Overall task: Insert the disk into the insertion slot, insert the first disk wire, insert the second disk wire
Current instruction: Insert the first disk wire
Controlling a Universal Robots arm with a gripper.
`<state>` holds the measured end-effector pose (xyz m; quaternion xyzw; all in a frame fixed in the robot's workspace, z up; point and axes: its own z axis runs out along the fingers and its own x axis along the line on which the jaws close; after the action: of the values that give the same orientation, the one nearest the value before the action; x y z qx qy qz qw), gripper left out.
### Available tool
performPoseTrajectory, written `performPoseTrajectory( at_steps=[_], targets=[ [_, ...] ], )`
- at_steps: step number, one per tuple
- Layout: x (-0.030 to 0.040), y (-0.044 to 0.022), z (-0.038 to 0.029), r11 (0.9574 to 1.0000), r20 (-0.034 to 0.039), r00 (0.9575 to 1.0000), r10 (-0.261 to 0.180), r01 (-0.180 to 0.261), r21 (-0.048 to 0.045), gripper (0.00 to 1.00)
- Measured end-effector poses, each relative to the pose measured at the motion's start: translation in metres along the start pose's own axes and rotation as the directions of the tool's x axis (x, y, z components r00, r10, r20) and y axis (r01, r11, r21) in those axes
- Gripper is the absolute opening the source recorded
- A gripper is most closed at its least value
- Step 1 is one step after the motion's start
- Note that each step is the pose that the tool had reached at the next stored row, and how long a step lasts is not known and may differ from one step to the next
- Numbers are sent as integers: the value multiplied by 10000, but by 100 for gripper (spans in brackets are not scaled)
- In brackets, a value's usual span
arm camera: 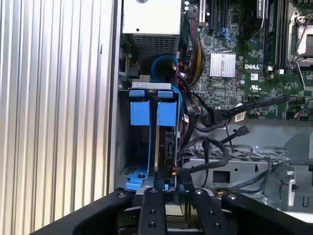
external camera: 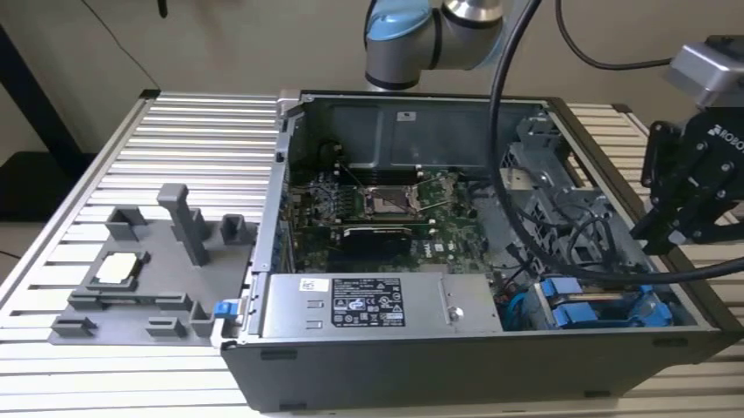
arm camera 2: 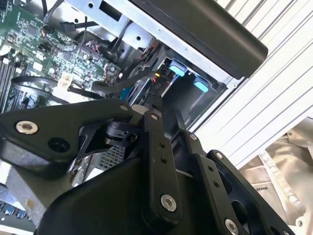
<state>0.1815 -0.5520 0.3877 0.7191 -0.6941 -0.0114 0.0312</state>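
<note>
**A:** Where's the flat disk in its bright blue plastic carrier (arm camera: 165, 147) sitting?

**B:** Edge-on inside the grey metal drive cage's narrow insertion slot (arm camera: 146, 87). There's an open bay (arm camera: 124, 147) on one side and glossy black cables (arm camera: 215, 147) crowding the other. The black gripper (arm camera: 171, 185) is well above the cage mouth. Jaws, honestly can't tell.

Exterior view: a high, angled look down onto an open computer case (external camera: 465, 374) lying on a ribbed bench (external camera: 198, 139). It stands far enough back to take in the whole case, with the tool (external camera: 663, 235) at the exterior view's right.

Both wrist views sit close behind the tool (arm camera: 168, 185) (arm camera 2: 159, 110). The first wrist view faces along it into the insertion slot (arm camera: 142, 147), while the second wrist view peers past it at a tilt.

All three share the insertion slot (external camera: 593, 305) (arm camera 2: 188, 93) and the motherboard (external camera: 384, 209) (arm camera: 234, 83) (arm camera 2: 44, 44) — the wrist views from much nearer.
</note>
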Motion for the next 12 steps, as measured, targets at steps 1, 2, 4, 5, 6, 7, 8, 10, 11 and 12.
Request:
performPoseTrajectory(
  at_steps=[1, 2, 4, 5, 6, 7, 8, 10, 11, 12],
  targets=[
    [-28, -1, -2, 10000, -2, 10000, 1, -1, 0, 27],
    [-58, -2, -2, 10000, 0, 10000, 3, -3, 0, 27],
    [-119, -4, -3, 10000, 0, 10000, 4, -4, 0, 27],
    [-147, -4, -5, 10000, -1, 10000, 4, -4, 0, 27],
    [-174, -4, -4, 10000, 1, 10000, 5, -5, 0, 27],
    [-195, -2, -6, 10000, 0, 10000, 5, -5, 0, 27],
    [-206, 3, -5, 10000, 0, 10000, 6, -6, 0, 27],
    [-224, 39, -4, 10000, 0, 10000, 4, -4, 5, 27],
    [-230, 76, -1, 10000, 0, 10000, 5, -5, 14, 27],
    [-237, 115, 1, 10000, 0, 10000, 6, -6, 26, 27]
  ],
)
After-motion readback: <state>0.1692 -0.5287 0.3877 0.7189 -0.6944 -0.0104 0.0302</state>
